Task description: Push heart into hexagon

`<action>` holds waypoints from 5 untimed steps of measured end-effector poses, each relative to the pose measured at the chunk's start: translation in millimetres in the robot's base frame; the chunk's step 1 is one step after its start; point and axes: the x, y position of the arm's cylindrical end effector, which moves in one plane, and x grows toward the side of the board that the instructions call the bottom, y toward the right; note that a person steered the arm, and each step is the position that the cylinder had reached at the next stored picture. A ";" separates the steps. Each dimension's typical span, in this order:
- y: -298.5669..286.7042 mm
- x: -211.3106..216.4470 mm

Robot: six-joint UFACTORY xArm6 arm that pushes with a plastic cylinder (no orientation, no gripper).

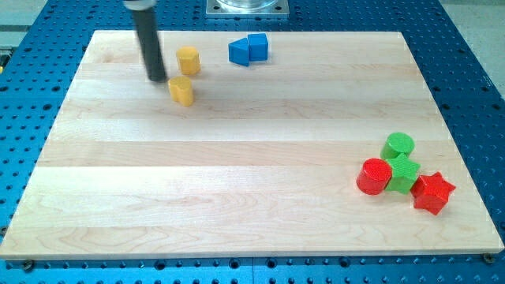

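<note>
Two yellow blocks lie near the view's top left. The upper one (188,60) looks like a hexagon. The lower one (181,91) looks like a heart. A small gap separates them. My tip (158,79) rests on the board just left of both, a little above the heart's level and a short gap from it. The dark rod rises from the tip to the view's top edge.
A blue cube (258,47) and a blue wedge-like block (239,52) touch near the top centre. At the right sit a green cylinder (398,145), a green block (403,173), a red cylinder (374,176) and a red star (432,192), clustered. The wooden board (237,173) ends at blue surrounds.
</note>
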 end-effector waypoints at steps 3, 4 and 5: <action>31.8 8.7; -26.8 71.5; 28.2 101.0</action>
